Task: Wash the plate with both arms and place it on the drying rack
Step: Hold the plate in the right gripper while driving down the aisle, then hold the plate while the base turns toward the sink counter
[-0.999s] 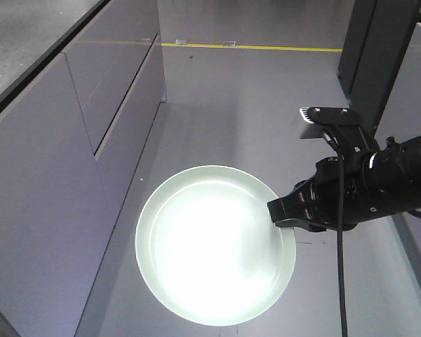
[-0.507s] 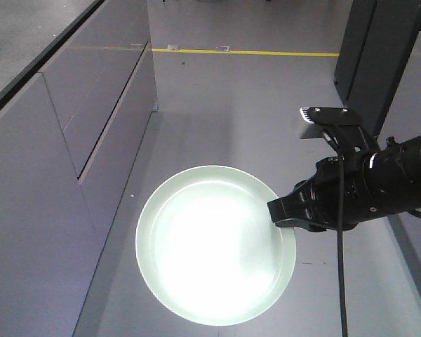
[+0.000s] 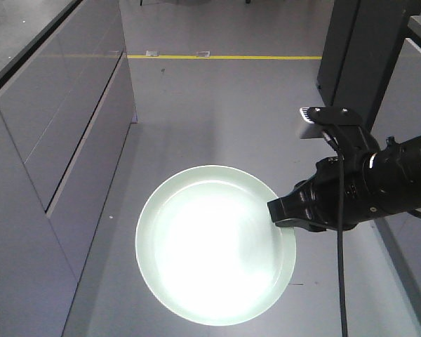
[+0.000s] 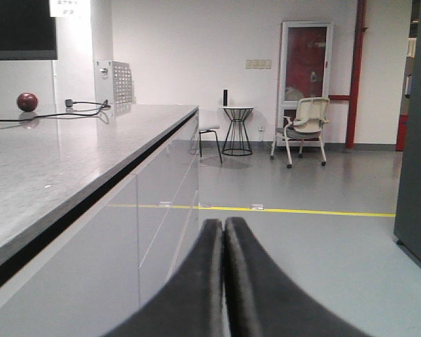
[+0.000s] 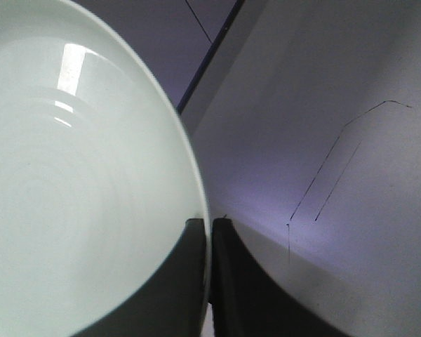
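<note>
The pale mint-green plate (image 3: pixel 214 246) hangs tilted in the air over the grey floor, held by its right rim. My right gripper (image 3: pixel 277 212), black with a grey block on top, is shut on that rim. In the right wrist view the plate (image 5: pixel 77 182) fills the left side, and my right gripper (image 5: pixel 209 223) pinches its edge between both fingers. My left gripper (image 4: pixel 224 223) is shut and empty, pointing along the floor beside a counter. The left arm is out of the front view. The drying rack is out of view.
A long grey counter with white cabinet fronts (image 3: pixel 49 140) runs along the left; it also shows in the left wrist view (image 4: pixel 70 161). A dark pillar (image 3: pixel 354 56) stands at the right. A yellow floor line (image 3: pixel 224 57) crosses ahead. A chair (image 4: pixel 302 130) and small table (image 4: pixel 236 130) stand far off.
The cabinets and yellow line have slid left and down in the front view, so the base has moved. The right gripper and plate keep the same place in the frame.
</note>
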Controlling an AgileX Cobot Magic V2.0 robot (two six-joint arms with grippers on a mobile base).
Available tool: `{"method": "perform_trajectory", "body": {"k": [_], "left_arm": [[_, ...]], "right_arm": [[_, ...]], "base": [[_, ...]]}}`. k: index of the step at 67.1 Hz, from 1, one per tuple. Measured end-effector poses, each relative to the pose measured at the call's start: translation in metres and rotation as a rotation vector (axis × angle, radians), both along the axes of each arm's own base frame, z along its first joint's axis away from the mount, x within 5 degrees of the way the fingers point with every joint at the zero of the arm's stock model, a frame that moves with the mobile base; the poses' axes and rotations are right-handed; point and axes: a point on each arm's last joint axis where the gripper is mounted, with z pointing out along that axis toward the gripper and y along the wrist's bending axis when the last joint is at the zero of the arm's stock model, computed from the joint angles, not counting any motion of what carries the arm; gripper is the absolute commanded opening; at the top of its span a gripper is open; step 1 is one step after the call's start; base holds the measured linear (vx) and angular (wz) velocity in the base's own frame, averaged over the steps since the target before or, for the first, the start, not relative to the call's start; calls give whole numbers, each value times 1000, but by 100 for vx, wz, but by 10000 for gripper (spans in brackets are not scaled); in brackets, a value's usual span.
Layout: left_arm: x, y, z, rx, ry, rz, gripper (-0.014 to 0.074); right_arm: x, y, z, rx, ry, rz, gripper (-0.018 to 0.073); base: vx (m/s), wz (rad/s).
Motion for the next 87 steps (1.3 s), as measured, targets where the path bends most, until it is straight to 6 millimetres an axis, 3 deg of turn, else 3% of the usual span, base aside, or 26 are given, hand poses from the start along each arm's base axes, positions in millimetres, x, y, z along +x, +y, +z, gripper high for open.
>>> {"method": "perform_trajectory", "body": {"k": [87], "left_arm": [[0, 0, 0, 0, 0, 0, -6]], "right_arm": [[0, 0, 0, 0, 0, 0, -1]], "base": [[24, -9]]}}
